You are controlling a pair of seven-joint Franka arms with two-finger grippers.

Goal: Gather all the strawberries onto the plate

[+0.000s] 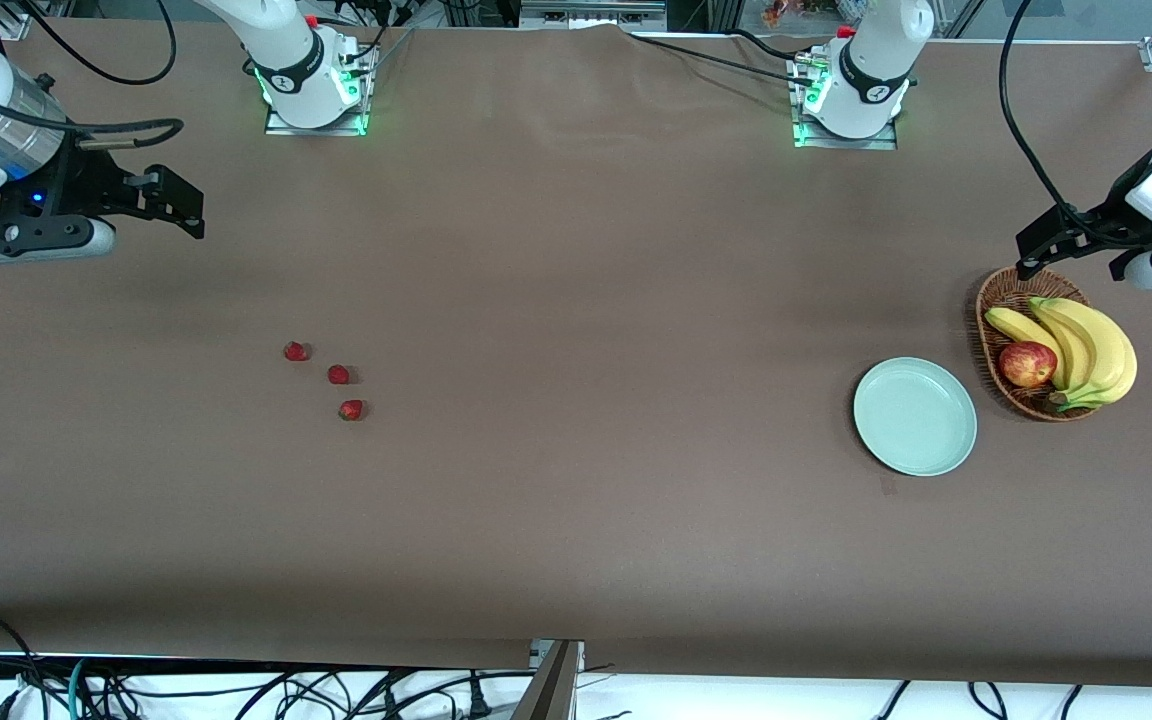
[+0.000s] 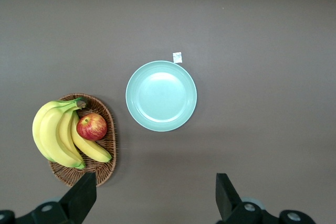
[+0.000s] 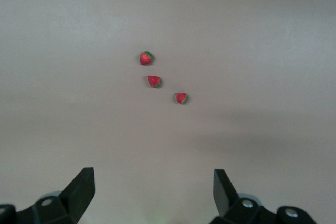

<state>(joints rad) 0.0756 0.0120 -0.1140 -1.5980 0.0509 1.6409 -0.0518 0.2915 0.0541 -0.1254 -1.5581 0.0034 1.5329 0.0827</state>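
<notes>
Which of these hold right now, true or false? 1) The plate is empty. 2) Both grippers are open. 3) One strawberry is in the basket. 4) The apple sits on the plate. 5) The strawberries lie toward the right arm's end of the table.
1) The plate is empty: true.
2) The left gripper and right gripper are open: true, and neither holds anything.
3) False: all three strawberries lie on the table; the basket holds bananas and an apple.
4) False: the apple is in the basket, beside the plate.
5) True.
</notes>
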